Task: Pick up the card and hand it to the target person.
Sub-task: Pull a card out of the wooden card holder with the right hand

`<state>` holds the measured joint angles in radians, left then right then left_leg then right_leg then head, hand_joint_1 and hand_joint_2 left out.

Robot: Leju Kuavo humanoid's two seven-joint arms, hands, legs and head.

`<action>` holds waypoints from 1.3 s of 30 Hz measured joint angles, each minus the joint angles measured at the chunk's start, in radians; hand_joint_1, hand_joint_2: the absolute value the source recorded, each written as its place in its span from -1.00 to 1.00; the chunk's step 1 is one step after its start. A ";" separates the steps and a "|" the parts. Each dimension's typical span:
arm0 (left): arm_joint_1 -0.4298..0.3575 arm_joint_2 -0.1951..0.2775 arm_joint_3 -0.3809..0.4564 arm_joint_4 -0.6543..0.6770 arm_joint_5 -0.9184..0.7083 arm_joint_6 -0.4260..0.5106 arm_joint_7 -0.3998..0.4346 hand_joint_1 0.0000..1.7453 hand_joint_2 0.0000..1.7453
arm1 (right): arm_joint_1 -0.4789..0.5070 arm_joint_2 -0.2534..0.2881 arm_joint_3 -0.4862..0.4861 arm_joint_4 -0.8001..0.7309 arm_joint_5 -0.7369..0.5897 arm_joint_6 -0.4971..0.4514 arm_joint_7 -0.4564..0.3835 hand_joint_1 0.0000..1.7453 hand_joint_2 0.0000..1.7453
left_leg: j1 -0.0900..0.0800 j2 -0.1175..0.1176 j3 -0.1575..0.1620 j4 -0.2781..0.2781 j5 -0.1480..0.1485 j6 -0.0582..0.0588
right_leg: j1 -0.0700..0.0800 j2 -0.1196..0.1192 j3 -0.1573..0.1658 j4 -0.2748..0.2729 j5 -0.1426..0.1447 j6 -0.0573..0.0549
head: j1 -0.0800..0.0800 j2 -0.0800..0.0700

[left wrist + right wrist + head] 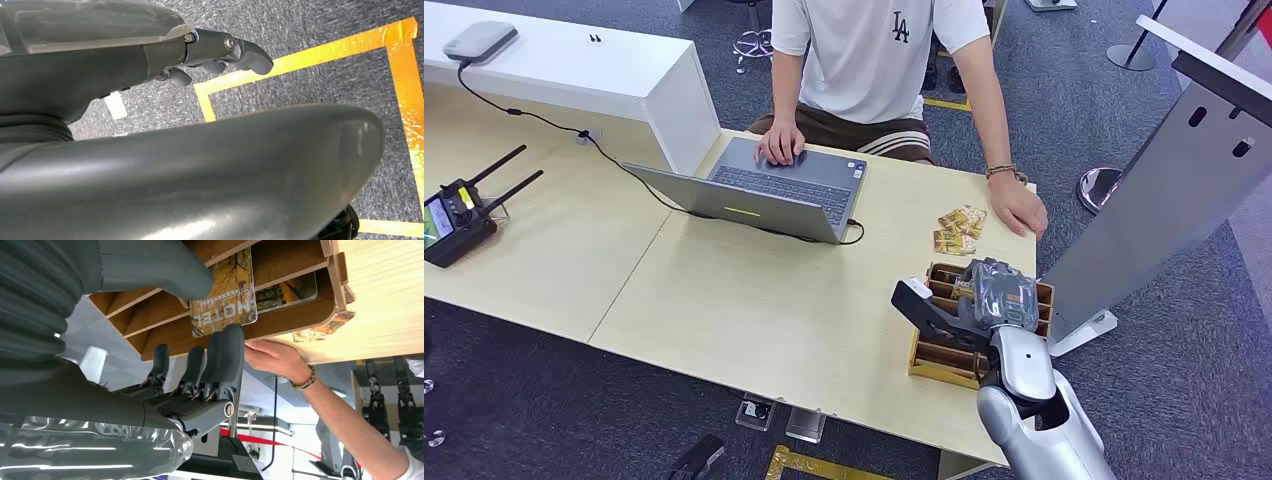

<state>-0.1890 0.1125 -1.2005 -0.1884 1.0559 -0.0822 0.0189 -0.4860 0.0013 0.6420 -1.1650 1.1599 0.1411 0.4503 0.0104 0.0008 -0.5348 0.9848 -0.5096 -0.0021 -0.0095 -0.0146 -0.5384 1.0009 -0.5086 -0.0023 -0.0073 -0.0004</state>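
A patterned card printed HOTEL [227,290] stands in a slot of the wooden card holder [939,350] near the table's right front corner. My right hand [999,300] is down on the holder; in the right wrist view its thumb [165,270] and its dark fingers [225,350] are still apart by the card, not pinching it. A second card [287,290] sits in the slot behind. The person [864,50] sits across the table, one hand [1021,210] resting flat near the holder. My left hand [220,50] hangs over the floor, fingers apart, holding nothing.
Loose cards [957,230] lie between the holder and the person's hand. An open laptop [764,190] with a cable sits mid-table under the person's other hand. A remote controller [454,215] lies at far left. A grey slanted panel [1164,190] stands right of the table.
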 joint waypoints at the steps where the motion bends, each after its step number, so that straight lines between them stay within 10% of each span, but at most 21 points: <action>1: 0.000 0.000 0.000 0.000 0.000 0.000 0.000 -1.00 -1.00 | 0.000 0.000 0.000 0.001 -0.001 0.000 0.000 -0.09 1.00 | 0.000 0.000 0.000 0.000 0.000 0.000 | 0.000 0.000 0.000 0.000 0.000 0.000 | 0.000 0.000; 25: 0.016 0.000 0.000 0.000 -0.001 -0.002 0.001 -1.00 -1.00 | 0.003 -0.007 0.002 0.005 -0.016 0.005 0.012 -0.08 1.00 | 0.000 0.000 0.001 0.000 0.000 0.000 | 0.000 0.000 0.001 0.000 0.000 0.000 | 0.000 0.000; 33: 0.015 0.000 0.000 0.000 -0.002 -0.002 0.001 -1.00 -1.00 | 0.003 -0.008 0.002 0.004 -0.016 0.005 0.012 0.62 1.00 | 0.000 0.000 0.001 0.000 0.000 0.000 | 0.000 0.000 0.000 0.000 0.000 0.000 | 0.000 0.000; 39: 0.008 0.000 0.000 0.000 -0.004 -0.002 0.000 -1.00 -1.00 | -0.001 -0.008 0.002 0.003 -0.017 0.005 0.012 0.70 1.00 | 0.000 0.000 0.001 0.000 0.000 0.000 | 0.000 0.000 0.001 0.000 0.000 0.000 | 0.000 0.000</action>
<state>-0.1805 0.1125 -1.2005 -0.1885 1.0517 -0.0839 0.0188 -0.4873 -0.0065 0.6440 -1.1620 1.1424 0.1465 0.4627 0.0104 0.0010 -0.5339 0.9848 -0.5095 -0.0021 -0.0095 -0.0145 -0.5379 1.0008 -0.5085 -0.0024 -0.0072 -0.0004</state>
